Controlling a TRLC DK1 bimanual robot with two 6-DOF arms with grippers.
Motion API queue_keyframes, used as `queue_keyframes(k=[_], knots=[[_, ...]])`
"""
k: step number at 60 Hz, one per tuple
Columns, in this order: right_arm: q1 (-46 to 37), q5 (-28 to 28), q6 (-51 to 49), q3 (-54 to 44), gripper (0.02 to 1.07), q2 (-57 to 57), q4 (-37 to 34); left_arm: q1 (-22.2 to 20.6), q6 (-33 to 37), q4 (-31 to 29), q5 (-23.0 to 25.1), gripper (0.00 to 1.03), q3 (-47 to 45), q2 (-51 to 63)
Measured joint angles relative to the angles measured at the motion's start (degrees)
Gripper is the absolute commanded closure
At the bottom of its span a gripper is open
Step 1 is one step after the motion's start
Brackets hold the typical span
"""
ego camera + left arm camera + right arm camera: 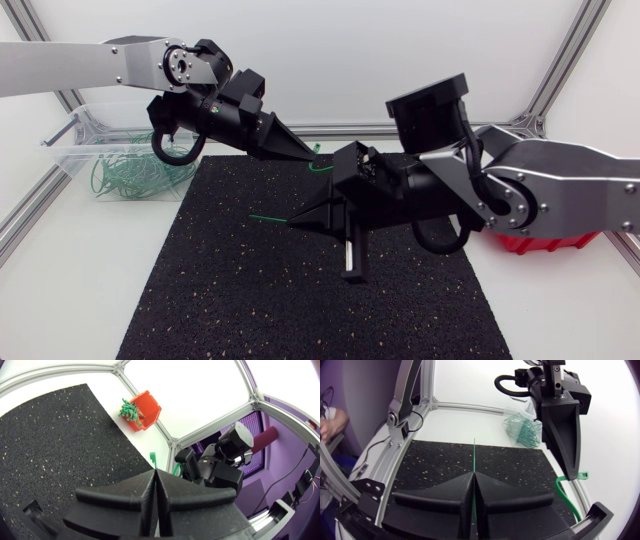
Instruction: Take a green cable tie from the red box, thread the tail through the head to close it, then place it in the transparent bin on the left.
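Green cable tie [266, 217]: thin bendy plastic strip, bowed in air between my two grippers.
Left gripper [156, 472]: wedge fingers pressed together on head end, blocky head poking just past tips.
Right gripper [474, 474]: pinching tail, straight needle-thin tip jutting ahead.
Step, as I judge: threading. Next: steer tail tip into tiny head slot; needs fine alignment.
Speckled black mat [250, 300] under both grippers.
Red box [150, 405], glossy, well ahead of left gripper.
Clear bin [512, 412] ahead of right.

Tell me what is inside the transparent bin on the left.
A tangled heap of green cable ties lies in the transparent bin. The left arm covers its end nearest the mat, so anything there is hidden; the ties cannot be counted.
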Motion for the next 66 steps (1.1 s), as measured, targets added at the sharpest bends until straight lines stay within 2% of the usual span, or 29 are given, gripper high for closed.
queue_keyframes(k=[10, 29, 39, 62, 66], knots=[[-3.2, -6.6, 5.8, 6.3, 1.02, 0.0, -7.4, -0.1, -12.0, 17.9, -1.3, 1.00, -9.2, -6.8], [-6.1, -14.6, 13.2, 11.2, 1.02, 0.1, -16.0, -0.9, -28.5, 39.3, -5.5, 1.00, -23.0, -16.0], [-7.1, -17.2, 14.3, 13.5, 1.02, 0.2, -20.3, -1.1, -33.4, 45.5, -7.1, 1.00, -27.9, -20.3], [-12.7, -17.7, 23.8, 13.7, 1.02, -0.7, -18.2, -2.1, -36.2, 49.7, -8.9, 1.00, -31.5, -24.6], [-13.2, -19.2, 25.2, 13.7, 1.02, -1.0, -18.2, -2.1, -36.4, 50.5, -9.3, 1.00, -32.1, -25.5]])
